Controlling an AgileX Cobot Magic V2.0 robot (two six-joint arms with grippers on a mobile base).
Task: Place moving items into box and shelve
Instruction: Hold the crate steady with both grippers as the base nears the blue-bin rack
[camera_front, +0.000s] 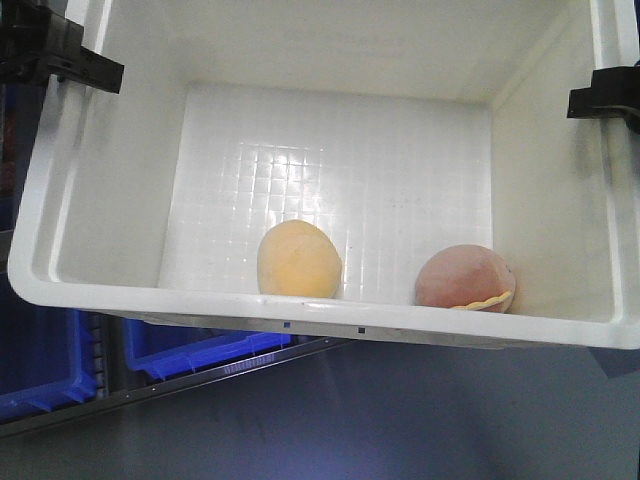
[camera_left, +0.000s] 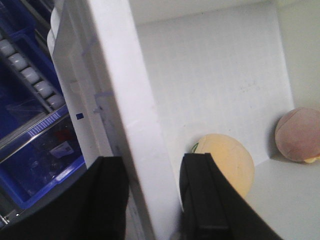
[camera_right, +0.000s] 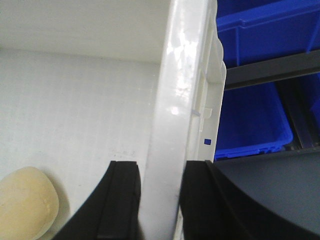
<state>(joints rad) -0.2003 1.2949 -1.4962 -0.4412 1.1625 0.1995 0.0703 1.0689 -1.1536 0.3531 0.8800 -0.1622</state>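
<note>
My left gripper (camera_left: 151, 167) is clamped on the box (camera_left: 125, 100) wall, one finger inside and one outside; my right gripper (camera_right: 160, 169) grips the opposite wall the same way. Box: white, glossy, grid-patterned floor. Inside, against the near wall, lie a cream ball (camera_front: 298, 260) and a pink ball (camera_front: 465, 280) with cream trim, set apart. Beyond are blue bins (camera_front: 200, 350), with one label (camera_left: 62, 150) that is unreadable.

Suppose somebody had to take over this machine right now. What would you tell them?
The left gripper is shut on the box, on its left wall; the right gripper on its right wall.
The yellow ball and the pink ball lie in the box by its near wall, apart.
Done: both balls are in, the box is gripped.
Left: set it on the shelf; blue bins show below.
</note>
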